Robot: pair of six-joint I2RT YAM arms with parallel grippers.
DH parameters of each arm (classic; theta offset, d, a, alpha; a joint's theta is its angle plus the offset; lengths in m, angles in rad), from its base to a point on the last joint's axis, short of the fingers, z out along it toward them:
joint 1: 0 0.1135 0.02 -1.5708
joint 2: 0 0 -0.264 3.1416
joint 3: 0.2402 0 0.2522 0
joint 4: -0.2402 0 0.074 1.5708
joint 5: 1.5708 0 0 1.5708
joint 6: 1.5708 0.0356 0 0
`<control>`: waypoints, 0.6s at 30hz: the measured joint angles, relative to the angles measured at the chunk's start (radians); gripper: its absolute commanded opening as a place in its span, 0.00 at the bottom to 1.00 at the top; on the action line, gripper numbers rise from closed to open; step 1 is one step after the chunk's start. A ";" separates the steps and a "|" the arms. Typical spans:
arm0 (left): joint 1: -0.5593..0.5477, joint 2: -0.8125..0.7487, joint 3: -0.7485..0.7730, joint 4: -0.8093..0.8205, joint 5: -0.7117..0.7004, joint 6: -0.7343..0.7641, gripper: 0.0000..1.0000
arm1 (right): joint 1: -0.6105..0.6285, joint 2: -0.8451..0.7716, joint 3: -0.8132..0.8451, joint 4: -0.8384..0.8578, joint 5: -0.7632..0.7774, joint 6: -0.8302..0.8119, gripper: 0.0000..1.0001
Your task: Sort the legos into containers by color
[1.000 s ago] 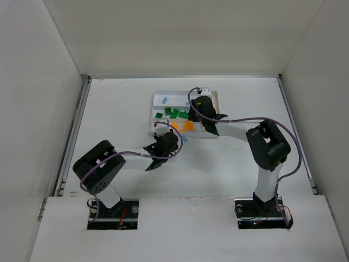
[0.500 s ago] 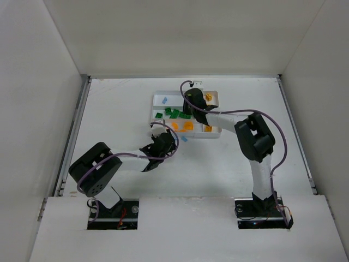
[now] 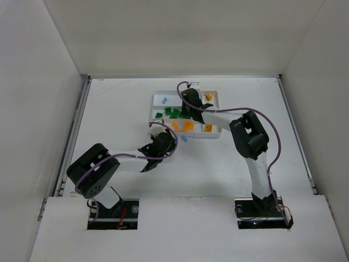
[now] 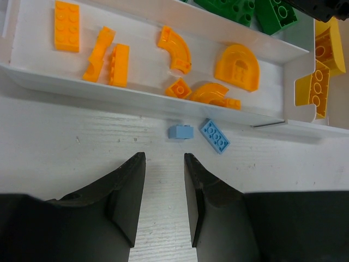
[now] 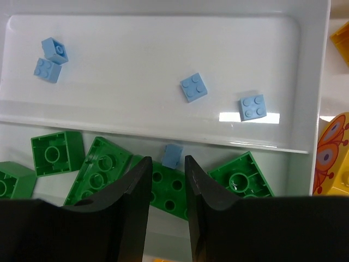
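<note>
The light blue legos (image 5: 193, 87) lie in the far long slot of the white tray (image 5: 136, 54). The green legos (image 5: 103, 169) are in the slot next to it, the orange legos (image 4: 237, 65) in the near slot, and the yellow legos (image 4: 319, 82) in the end slot. Two stray blue legos (image 4: 214, 135) lie on the desk (image 4: 82, 142), just outside the tray's near wall. Your left hand (image 4: 163, 161) hangs over the desk near them, its fingers a little apart with nothing between them. Your right hand (image 5: 168, 164) is over the green slot, fingers a little apart. A small blue piece (image 5: 173, 155) shows in the gap, and you cannot tell if it is gripped.
</note>
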 measured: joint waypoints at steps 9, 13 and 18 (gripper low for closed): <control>0.008 -0.002 -0.003 0.003 0.012 -0.008 0.32 | 0.000 0.032 0.066 -0.051 0.016 0.000 0.31; 0.026 -0.027 -0.023 0.006 0.018 -0.012 0.32 | 0.000 0.044 0.090 -0.082 0.017 0.000 0.30; 0.055 -0.068 -0.048 0.014 0.024 -0.025 0.32 | 0.000 0.045 0.099 -0.132 0.019 0.000 0.31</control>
